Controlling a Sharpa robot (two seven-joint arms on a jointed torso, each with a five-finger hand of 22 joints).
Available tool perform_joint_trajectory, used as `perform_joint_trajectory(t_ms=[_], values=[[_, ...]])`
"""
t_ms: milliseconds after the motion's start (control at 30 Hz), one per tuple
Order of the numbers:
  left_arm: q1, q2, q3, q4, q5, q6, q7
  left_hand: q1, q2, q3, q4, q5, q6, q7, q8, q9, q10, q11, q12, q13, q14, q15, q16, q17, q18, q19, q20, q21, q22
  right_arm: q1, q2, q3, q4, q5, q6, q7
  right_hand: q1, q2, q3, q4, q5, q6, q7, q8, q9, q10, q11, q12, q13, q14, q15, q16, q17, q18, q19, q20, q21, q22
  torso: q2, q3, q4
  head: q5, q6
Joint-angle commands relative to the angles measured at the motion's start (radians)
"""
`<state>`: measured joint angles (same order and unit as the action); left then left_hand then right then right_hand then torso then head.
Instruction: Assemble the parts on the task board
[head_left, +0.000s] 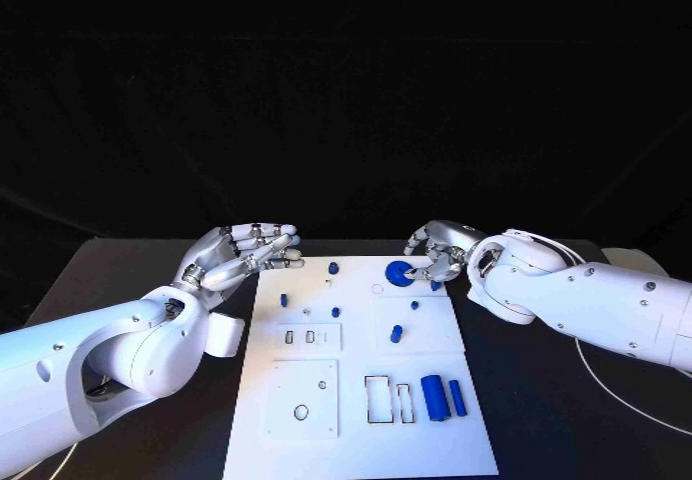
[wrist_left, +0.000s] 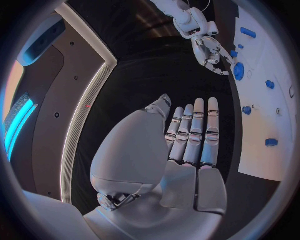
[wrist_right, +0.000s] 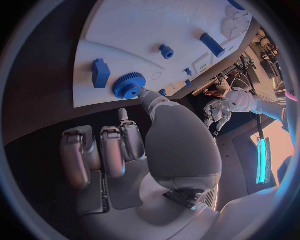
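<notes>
Your task board (head_left: 361, 420) mid table (head_left: 130, 270), left hand (head_left: 248, 250) spread off its far-left corner holding nothing, right hand (head_left: 440, 255) at far-right edge, thumb touching blue gear (head_left: 401, 269), pinch unclear, near edge free.

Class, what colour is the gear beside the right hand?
Blue gear, clearest in the right wrist view.

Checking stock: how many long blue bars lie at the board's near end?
2: the thick bar and, right of it, the thin bar, by the board's right edge. None seems hidden.
</notes>
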<state>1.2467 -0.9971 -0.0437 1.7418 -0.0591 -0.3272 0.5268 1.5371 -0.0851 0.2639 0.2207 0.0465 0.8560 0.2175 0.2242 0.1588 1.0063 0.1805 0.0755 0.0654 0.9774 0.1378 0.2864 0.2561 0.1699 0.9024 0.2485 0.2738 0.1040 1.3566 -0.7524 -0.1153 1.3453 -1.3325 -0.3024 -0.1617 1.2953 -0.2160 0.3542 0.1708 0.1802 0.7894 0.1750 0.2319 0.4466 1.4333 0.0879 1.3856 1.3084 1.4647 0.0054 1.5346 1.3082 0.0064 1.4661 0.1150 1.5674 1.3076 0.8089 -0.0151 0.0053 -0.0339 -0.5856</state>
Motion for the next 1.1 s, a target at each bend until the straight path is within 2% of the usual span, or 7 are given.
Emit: perform_joint_trajectory(t_ms=[33, 400, 567, 800, 1100], values=[[0.001, 0.002, 0.001, 0.001, 0.005, 0.020, 0.005, -0.004, -0.003, 0.006, -0.001, 0.003, -0.004, 0.027, -0.007, -0.001, 0.001, 0.009, -0.007, 0.001, -0.006, 0.003, -0.006, 0.001, 0.013, 0.006, 0.001, -0.003, -0.002, -0.004, 0.011, -0.001, -0.014, 0.009, 0.034, -0.008, 0.006, 0.007, -0.006, 0.000, 0.007, -0.007, 0.000, 0.002, 0.002, 0.008, 0.000, 0.005, 0.111, 0.091, 0.008, 0.006, 0.191, -0.006, 0.105, 0.005, 0.003, 0.263, 0.001, -0.0009, 0.0007, 0.000, -0.003], [0.001, 0.004, 0.001, -0.001, 0.004, 0.020, 0.004, -0.005, -0.003, 0.007, 0.000, 0.003, -0.003, 0.026, -0.007, -0.001, 0.002, 0.008, -0.007, 0.001, -0.007, 0.003, -0.007, 0.002, 0.013, 0.006, 0.001, -0.004, -0.002, -0.009, 0.034, -0.002, -0.036, 0.009, 0.037, -0.007, 0.010, 0.010, -0.006, 0.001, 0.008, -0.005, 0.000, 0.005, 0.003, 0.014, 0.001, 0.017, 0.121, 0.093, 0.010, 0.009, 0.197, -0.006, 0.105, 0.006, 0.003, 0.263, 0.000, -0.0007, 0.0003, 0.000, -0.008], [0.001, 0.005, 0.001, -0.002, 0.004, 0.020, 0.004, -0.005, -0.003, 0.007, 0.000, 0.003, -0.003, 0.026, -0.007, -0.001, 0.002, 0.008, -0.007, 0.001, -0.007, 0.003, -0.007, 0.002, 0.013, 0.006, 0.001, -0.004, -0.002, -0.013, 0.040, -0.003, -0.038, 0.009, 0.041, -0.007, 0.011, 0.011, -0.006, 0.002, 0.009, -0.002, 0.000, 0.008, 0.004, 0.017, 0.001, 0.022, 0.125, 0.093, 0.010, 0.010, 0.198, -0.006, 0.105, 0.007, 0.003, 0.263, 0.001, 0.0005, -0.0004, 0.001, -0.009], [0.001, 0.005, 0.001, -0.003, 0.004, 0.020, 0.003, -0.006, -0.003, 0.008, 0.001, 0.003, -0.002, 0.026, -0.007, -0.001, 0.002, 0.008, -0.007, 0.001, -0.006, 0.003, -0.007, 0.003, 0.013, 0.006, 0.001, -0.004, -0.002, -0.015, 0.047, -0.003, -0.044, 0.007, 0.047, -0.006, 0.014, 0.015, -0.004, 0.002, 0.009, 0.004, -0.001, 0.013, 0.006, 0.022, 0.001, 0.030, 0.132, 0.093, 0.010, 0.011, 0.201, -0.006, 0.105, 0.007, 0.003, 0.263, 0.001, -0.0007, 0.0015, 0.001, -0.013], [0.001, 0.005, 0.001, -0.003, 0.004, 0.020, 0.002, -0.006, -0.003, 0.008, 0.001, 0.003, -0.002, 0.026, -0.007, -0.001, 0.002, 0.008, -0.007, 0.001, -0.006, 0.003, -0.007, 0.003, 0.013, 0.006, 0.001, -0.004, -0.002, -0.017, 0.048, -0.003, -0.047, -0.035, 0.048, -0.005, 0.026, 0.027, 0.011, -0.002, 0.012, 0.032, -0.005, 0.029, 0.012, 0.033, -0.003, 0.050, 0.149, 0.093, 0.008, 0.013, 0.203, -0.006, 0.105, 0.006, 0.003, 0.263, 0.002, 0.0000, -0.0004, 0.003, -0.015]])
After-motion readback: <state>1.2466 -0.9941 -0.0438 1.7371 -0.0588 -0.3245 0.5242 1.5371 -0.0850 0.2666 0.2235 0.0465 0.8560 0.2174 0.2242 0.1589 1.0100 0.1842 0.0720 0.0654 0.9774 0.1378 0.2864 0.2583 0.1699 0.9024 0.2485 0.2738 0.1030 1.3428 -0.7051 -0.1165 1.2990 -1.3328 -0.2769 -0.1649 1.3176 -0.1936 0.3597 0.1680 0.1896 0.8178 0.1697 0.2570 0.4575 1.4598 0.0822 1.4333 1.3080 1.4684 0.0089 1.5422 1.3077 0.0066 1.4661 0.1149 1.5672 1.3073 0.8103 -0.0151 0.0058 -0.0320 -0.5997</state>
